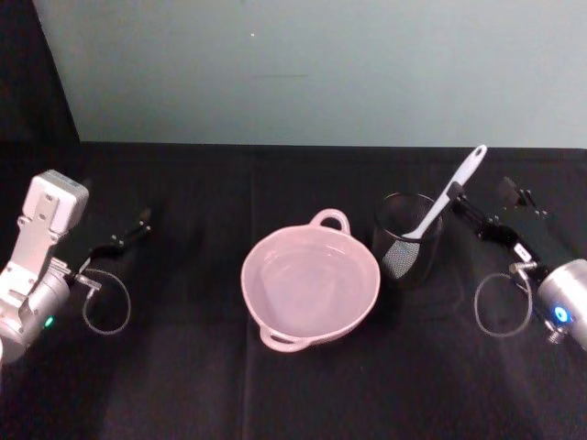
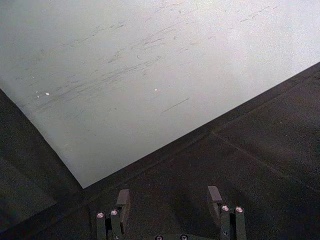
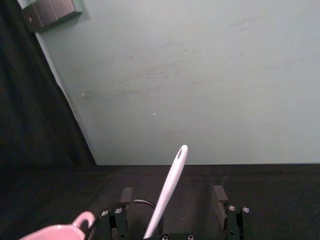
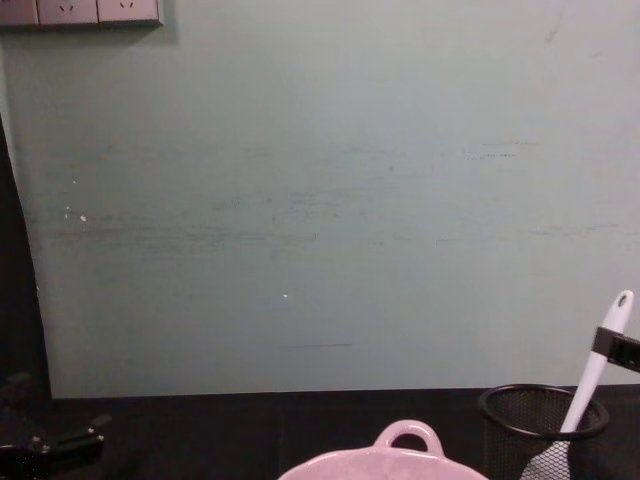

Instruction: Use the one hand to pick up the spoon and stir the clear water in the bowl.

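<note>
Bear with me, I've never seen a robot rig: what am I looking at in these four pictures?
This is a two-armed robot at a black table. One picture looks down from its head, one looks forward from its chest, and one comes from each wrist. On the table stand a pink bowl and, to its right, a black mesh cup with a white spoon leaning in it. The right end effector, the two-fingered grasping part, is open at the cup, with the spoon's handle between its fingers; nothing is gripped yet. The left end effector is open too, off to the left side, holding nothing.
</note>
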